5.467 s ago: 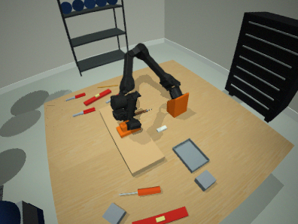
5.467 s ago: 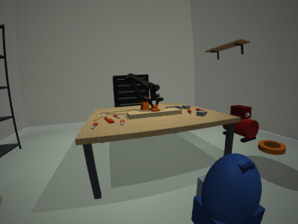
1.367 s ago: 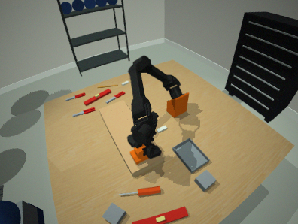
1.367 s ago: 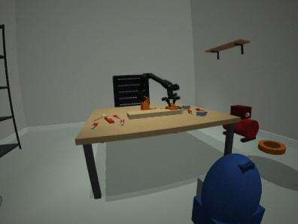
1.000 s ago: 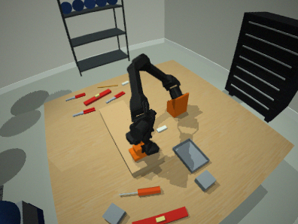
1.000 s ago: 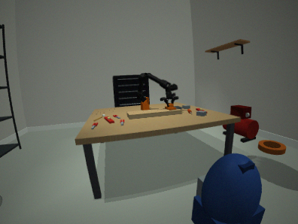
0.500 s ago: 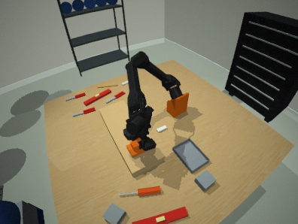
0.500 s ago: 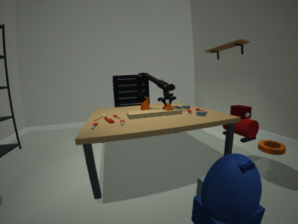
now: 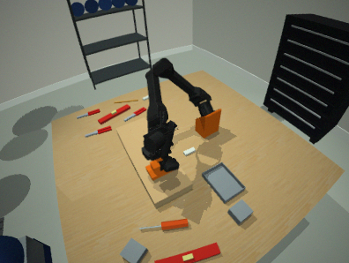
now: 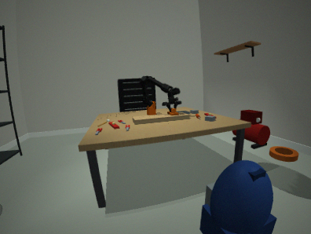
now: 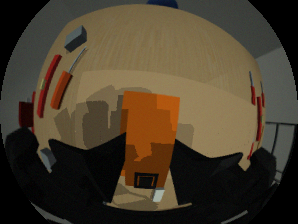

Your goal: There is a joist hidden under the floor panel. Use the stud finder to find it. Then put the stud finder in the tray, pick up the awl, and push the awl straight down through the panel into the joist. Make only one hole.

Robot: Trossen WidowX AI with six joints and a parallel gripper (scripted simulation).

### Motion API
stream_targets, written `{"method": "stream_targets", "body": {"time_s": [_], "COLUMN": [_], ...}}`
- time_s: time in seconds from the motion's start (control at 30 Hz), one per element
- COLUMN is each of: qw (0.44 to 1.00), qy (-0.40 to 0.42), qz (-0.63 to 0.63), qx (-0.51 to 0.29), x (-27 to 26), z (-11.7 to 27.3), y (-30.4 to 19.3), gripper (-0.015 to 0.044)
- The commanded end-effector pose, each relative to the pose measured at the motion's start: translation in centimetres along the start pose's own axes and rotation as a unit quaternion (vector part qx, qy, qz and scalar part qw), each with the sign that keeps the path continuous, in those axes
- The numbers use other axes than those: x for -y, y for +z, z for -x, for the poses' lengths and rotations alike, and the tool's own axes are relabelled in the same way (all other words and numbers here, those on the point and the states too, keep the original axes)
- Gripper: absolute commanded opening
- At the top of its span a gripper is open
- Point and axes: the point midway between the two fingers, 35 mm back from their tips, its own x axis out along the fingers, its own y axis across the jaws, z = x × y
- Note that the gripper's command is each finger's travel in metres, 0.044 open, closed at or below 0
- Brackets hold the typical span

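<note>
The orange stud finder (image 9: pixel 154 169) (image 10: pixel 173 113) (image 11: pixel 150 117) is between the fingers of my gripper (image 9: pixel 164 164) (image 11: pixel 148 136), which is shut on it. It sits on or just above the near end of the pale floor panel (image 9: pixel 136 152) (image 10: pixel 157 118) (image 11: pixel 217 117); any small gap is hidden. Its small display (image 11: pixel 145 180) is dark with a thin orange outline. The awl (image 9: pixel 174 224) (image 11: pixel 61 91), with orange handle and thin grey shaft, lies on the table beyond the panel's near end. The grey tray (image 9: pixel 223 183) stands to the panel's right and is empty. No hole is visible.
A small white block (image 9: pixel 189 151) (image 11: pixel 158 195) lies between the panel and the arm's orange base (image 9: pixel 208 124). One grey block (image 9: pixel 241 212) stands near the tray, another (image 9: pixel 133 251) near a red level (image 9: pixel 204 251). Several red-handled tools lie past the panel's far end.
</note>
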Motion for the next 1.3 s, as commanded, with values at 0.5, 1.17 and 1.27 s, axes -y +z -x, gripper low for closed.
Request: {"method": "stream_targets", "body": {"time_s": [0.5, 1.17, 1.27], "qw": [1.0, 1.0, 1.0], "qy": [-0.005, -0.006, -0.006], "qz": [0.001, 0.002, 0.002], "qx": [0.0, 0.0, 0.0], "x": [3.6, 7.1, 7.7], "z": [-0.1, -0.1, -0.1], "y": [0.0, 0.0, 0.0], "gripper": [0.0, 0.0, 0.0]}}
